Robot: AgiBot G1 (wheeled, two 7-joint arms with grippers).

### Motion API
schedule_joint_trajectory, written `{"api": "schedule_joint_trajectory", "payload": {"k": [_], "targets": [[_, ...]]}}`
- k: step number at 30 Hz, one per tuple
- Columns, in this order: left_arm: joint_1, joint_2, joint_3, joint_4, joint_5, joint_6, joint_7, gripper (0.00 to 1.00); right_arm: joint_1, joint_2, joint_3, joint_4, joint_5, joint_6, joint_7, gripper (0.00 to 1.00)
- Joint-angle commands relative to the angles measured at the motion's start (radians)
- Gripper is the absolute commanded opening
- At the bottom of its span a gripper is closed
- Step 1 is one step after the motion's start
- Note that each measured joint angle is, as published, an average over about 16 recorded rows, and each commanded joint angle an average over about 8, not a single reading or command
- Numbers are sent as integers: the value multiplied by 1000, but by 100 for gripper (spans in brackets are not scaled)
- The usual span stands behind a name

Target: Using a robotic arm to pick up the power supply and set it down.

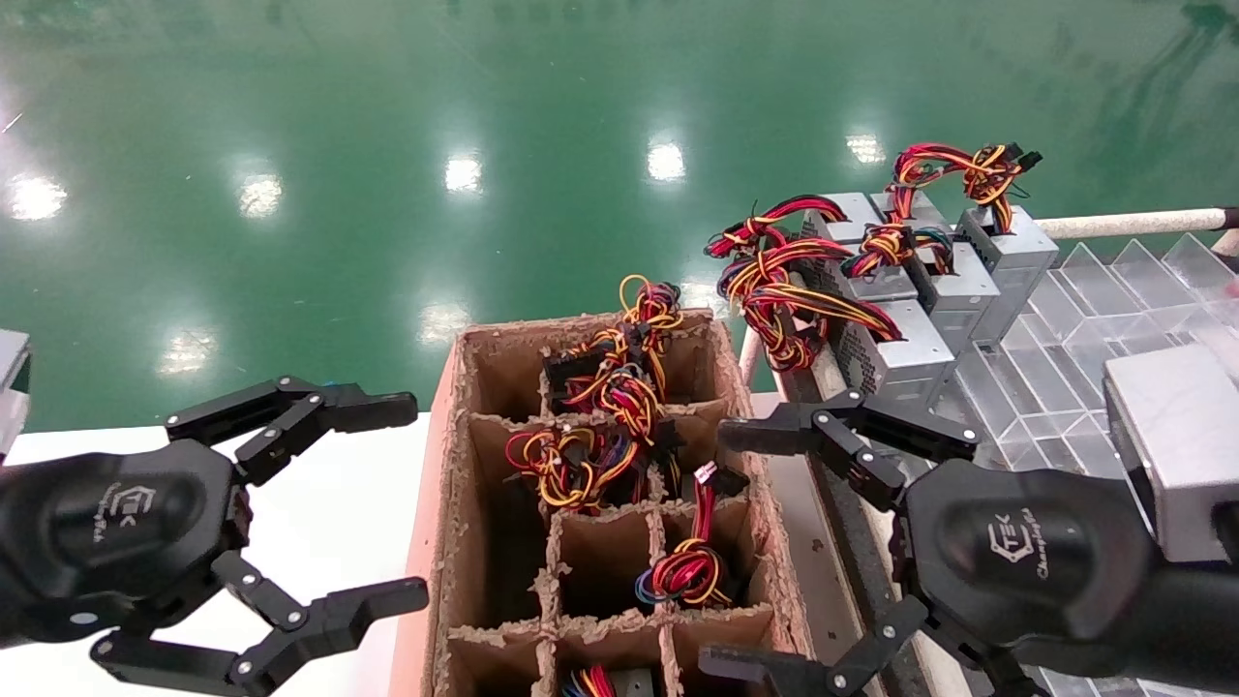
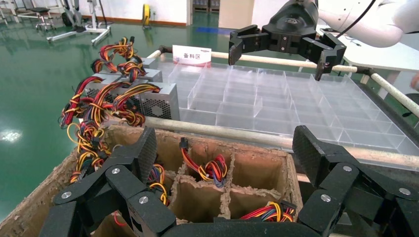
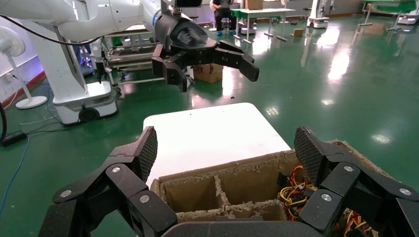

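Note:
A power supply sits deep in a cell of the cardboard box (image 1: 448,455). Only its tight coil of red, yellow, black and blue wires (image 1: 687,571) shows; the metal body is hidden. The same coil (image 2: 210,170) appears in the left wrist view. My right gripper (image 1: 716,550) hangs open at the box's right wall, level with that coil, holding nothing. In its own view the right gripper (image 3: 227,145) looks across the box rim (image 3: 222,170). My left gripper (image 1: 416,496) is open and empty left of the box, above the white table (image 1: 319,523).
Several grey power supplies (image 1: 900,358) with wire bundles stand in the far left corner of a clear divided tray (image 1: 1084,319) right of the box. More wire coils (image 1: 619,387) fill the box's far cells. Green floor lies beyond.

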Motion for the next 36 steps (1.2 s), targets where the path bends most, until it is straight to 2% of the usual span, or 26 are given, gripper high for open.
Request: {"api": "schedule_joint_trajectory", "payload": {"k": [1,11,12,19,20,26,31,36], "targets": [[0,0,0,0,0,0,0,100,0,0,0,0,0,0,0,100],[0,0,0,0,0,0,0,100,0,0,0,0,0,0,0,100],[0,0,0,0,0,0,0,93,0,0,0,0,0,0,0,100],[0,0,0,0,0,0,0,5,0,0,0,0,0,0,0,100],[0,0,0,0,0,0,0,0,0,0,0,0,0,0,0,100],[0,0,0,0,0,0,0,0,2,22,4,13,-46,29,-20,100],[0,0,0,0,0,0,0,0,10,59,-8,51,-167,71,-66,100],[0,0,0,0,0,0,0,0,33,49,-44,58,-273,84,-87,100]]}}
